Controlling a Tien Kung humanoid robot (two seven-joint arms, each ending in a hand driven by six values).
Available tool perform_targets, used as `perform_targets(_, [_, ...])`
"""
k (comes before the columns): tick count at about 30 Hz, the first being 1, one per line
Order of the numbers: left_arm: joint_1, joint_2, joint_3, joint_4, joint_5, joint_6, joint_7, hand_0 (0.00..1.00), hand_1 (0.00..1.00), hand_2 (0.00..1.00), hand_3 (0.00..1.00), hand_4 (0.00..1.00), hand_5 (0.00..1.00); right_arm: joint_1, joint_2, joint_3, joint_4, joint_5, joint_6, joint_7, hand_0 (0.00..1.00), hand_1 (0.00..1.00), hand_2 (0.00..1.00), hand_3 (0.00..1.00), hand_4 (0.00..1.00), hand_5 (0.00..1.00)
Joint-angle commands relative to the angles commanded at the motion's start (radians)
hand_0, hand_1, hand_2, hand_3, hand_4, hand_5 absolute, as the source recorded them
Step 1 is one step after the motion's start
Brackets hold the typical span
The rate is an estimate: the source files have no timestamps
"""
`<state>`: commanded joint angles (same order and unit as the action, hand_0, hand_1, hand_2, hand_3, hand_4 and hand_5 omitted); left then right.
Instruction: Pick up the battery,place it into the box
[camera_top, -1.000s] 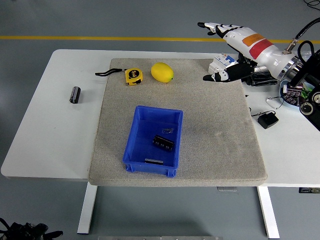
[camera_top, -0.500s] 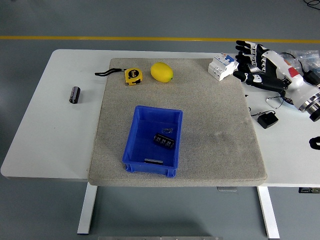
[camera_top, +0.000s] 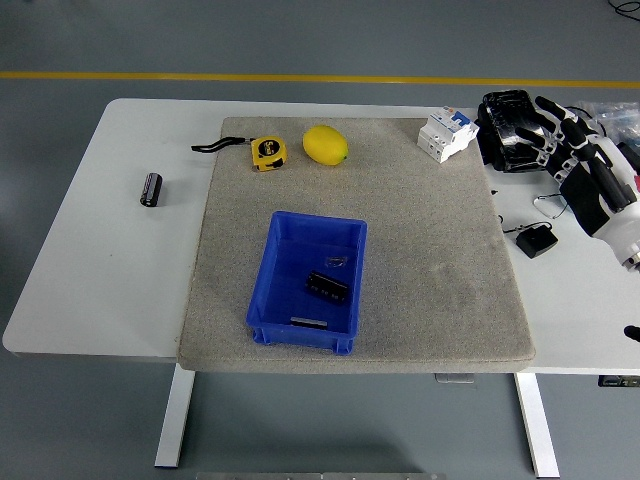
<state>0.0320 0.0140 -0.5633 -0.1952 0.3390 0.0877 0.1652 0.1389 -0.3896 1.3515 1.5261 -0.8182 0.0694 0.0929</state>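
The right hand (camera_top: 575, 160) is hanging at the table's (camera_top: 90, 250) far right edge, fingers loosely spread and holding nothing, well apart from the box (camera_top: 305, 283). The left hand is showing nowhere.

A dark battery pack (camera_top: 327, 286) is lying flat on the box floor, near the front right, beside a small pale item too small to identify. That looks like the task's thing already delivered, which would explain why the hand is sitting off to the side, clear of the mat (camera_top: 355, 240). A second dark cylinder (camera_top: 151, 188) is resting on bare table, left of the mat, out of easy reach for this arm; whether it counts as another battery is a judgement, but it looks like 1.

The tape (camera_top: 266, 151) and lemon (camera_top: 324, 144) are sitting along the mat's far edge, the breaker (camera_top: 446, 133) at its far right corner, a black adapter (camera_top: 536, 241) just right of the mat: distractors, all untouched.
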Motion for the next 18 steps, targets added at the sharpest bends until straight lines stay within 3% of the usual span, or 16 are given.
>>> perform_targets(4, [0.02, 0.009, 0.119, -0.035, -0.135, 0.02, -0.051, 0.715, 0.71, 0.876, 0.902, 0.873, 0.998, -0.031, 0.013, 0.033, -0.007, -0.048, -0.003, -0.021, 0.877, 0.833, 0.886, 0.91, 0.998, 0.746])
perform_targets(5, [0.033, 0.017, 0.157, -0.063, -0.174, 0.046, -0.084, 0.715, 0.71, 0.876, 0.902, 0.873, 0.998, -0.044, 0.019, 0.046, -0.011, -0.054, -0.001, -0.029, 0.877, 0.833, 0.886, 0.91, 0.998, 0.746])
perform_targets(6, [0.044, 0.023, 0.2, -0.091, -0.22, 0.071, -0.117, 0.689, 0.773, 0.883, 0.905, 0.912, 0.883, -0.054, 0.023, 0.057, -0.014, -0.057, -0.003, -0.033, 0.869, 0.831, 0.887, 0.902, 0.998, 0.738])
perform_targets(9, [0.054, 0.039, 0.301, -0.156, -0.343, 0.121, -0.157, 0.689, 0.773, 0.883, 0.905, 0.912, 0.883, -0.073, 0.032, 0.081, -0.023, -0.068, -0.009, -0.037, 0.869, 0.831, 0.887, 0.902, 0.998, 0.738])
perform_targets(11, [0.038, 0.046, 0.27, -0.174, -0.419, 0.155, -0.136, 0.689, 0.773, 0.883, 0.905, 0.912, 0.883, -0.077, 0.036, 0.092, -0.029, -0.072, -0.013, -0.038, 0.869, 0.831, 0.887, 0.902, 0.998, 0.738])
perform_targets(14, [0.014, 0.045, 0.205, -0.177, -0.379, 0.18, -0.102, 0.672, 0.75, 0.866, 0.886, 0.912, 0.921, -0.072, 0.035, 0.096, -0.037, -0.076, -0.017, -0.039, 0.867, 0.831, 0.887, 0.9, 0.998, 0.729])
perform_targets(18, [-0.001, 0.036, 0.167, -0.158, -0.325, 0.171, -0.095, 0.657, 0.74, 0.862, 0.881, 0.915, 0.923, -0.058, 0.037, 0.09, -0.049, -0.08, -0.02, -0.039, 0.866, 0.831, 0.888, 0.9, 0.998, 0.727])
